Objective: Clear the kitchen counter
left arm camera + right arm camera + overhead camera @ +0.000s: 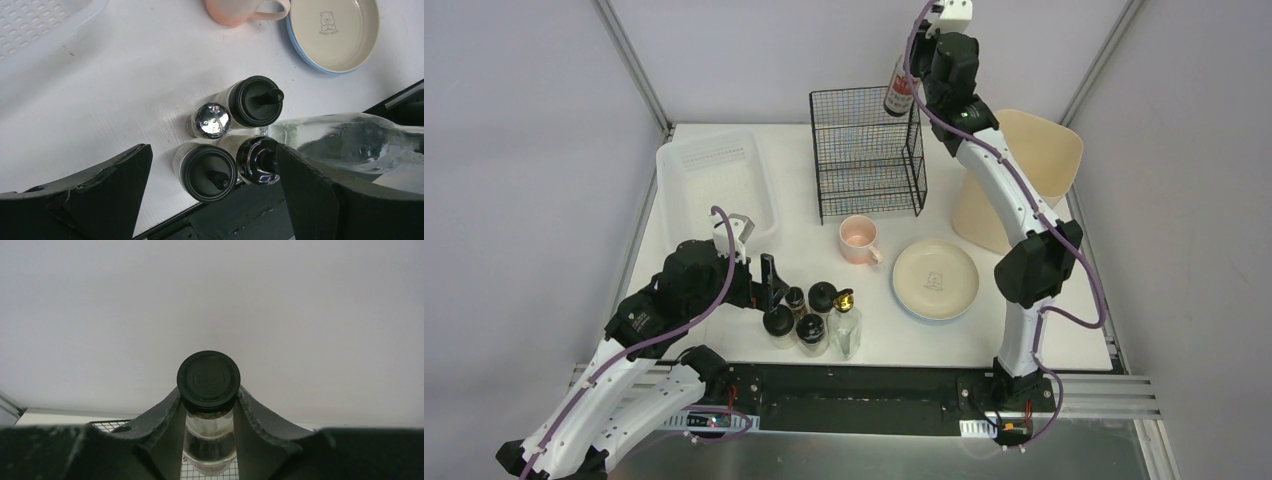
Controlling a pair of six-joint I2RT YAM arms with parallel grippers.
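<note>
A black wire rack [867,150] is seen toward the far side of the table [809,245], the broad, flat, matt white top that spreads out under and around the rack. Left of the rack a translucent white tray [714,185] is laid, and right of it a cream tub [1044,160] is stood. Just in front of the rack a pink cup [859,240] is placed. Near the cup, in front of the rack's right corner, a cream plate [935,279] with a small bear print is set. Well in front of the rack, at the table's near edge, five small bottles [812,330] are crowded together. The left hand [212,155] is held over them with its fingers spread wide. Above the rack's far right corner a labelled bottle [898,92] with a black cap is clamped between the fingers of the right hand [208,405], raised clear of the table.
</note>
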